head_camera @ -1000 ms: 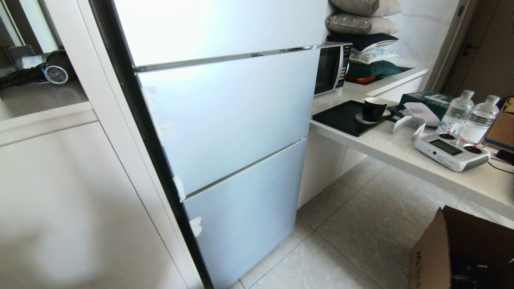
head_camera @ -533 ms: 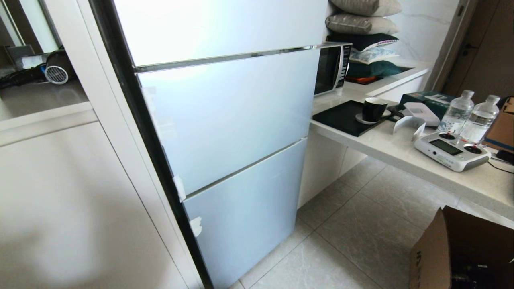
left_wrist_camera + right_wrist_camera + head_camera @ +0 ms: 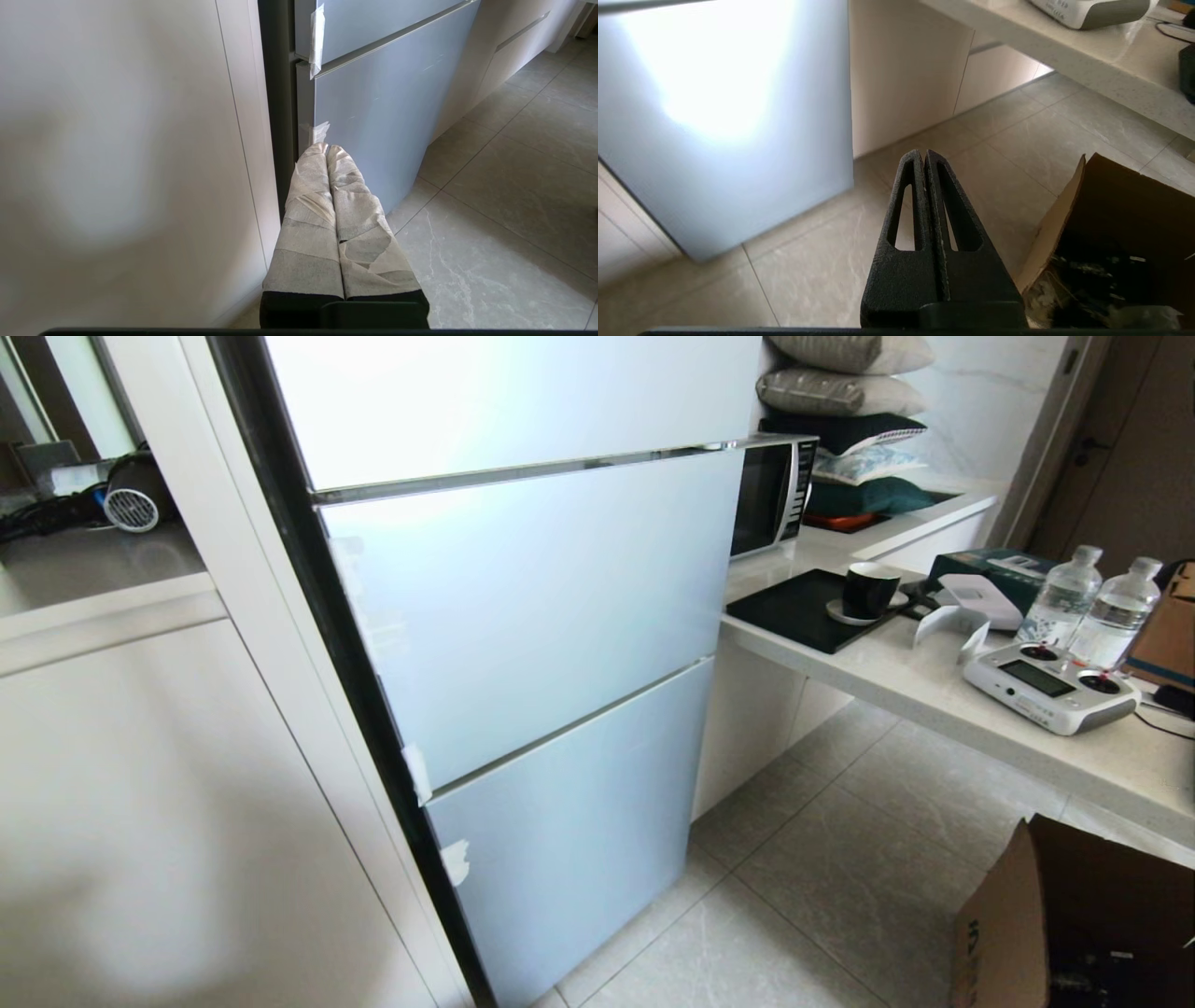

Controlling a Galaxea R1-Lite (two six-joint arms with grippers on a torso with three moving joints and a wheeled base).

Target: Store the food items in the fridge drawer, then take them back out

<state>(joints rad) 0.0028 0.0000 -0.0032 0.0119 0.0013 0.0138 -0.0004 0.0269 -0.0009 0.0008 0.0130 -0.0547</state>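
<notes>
Right gripper (image 3: 924,156) fingers pressed together, holding nothing, hanging over the floor tiles (image 3: 1008,154) beside a cardboard box (image 3: 1125,205); left gripper (image 3: 327,150) likewise closed and empty, low by the fridge (image 3: 523,616) edge. Fridge doors all closed, tape scraps (image 3: 455,861) on their edges, so drawer and food are out of sight. No legible writing; box print is unreadable.
</notes>
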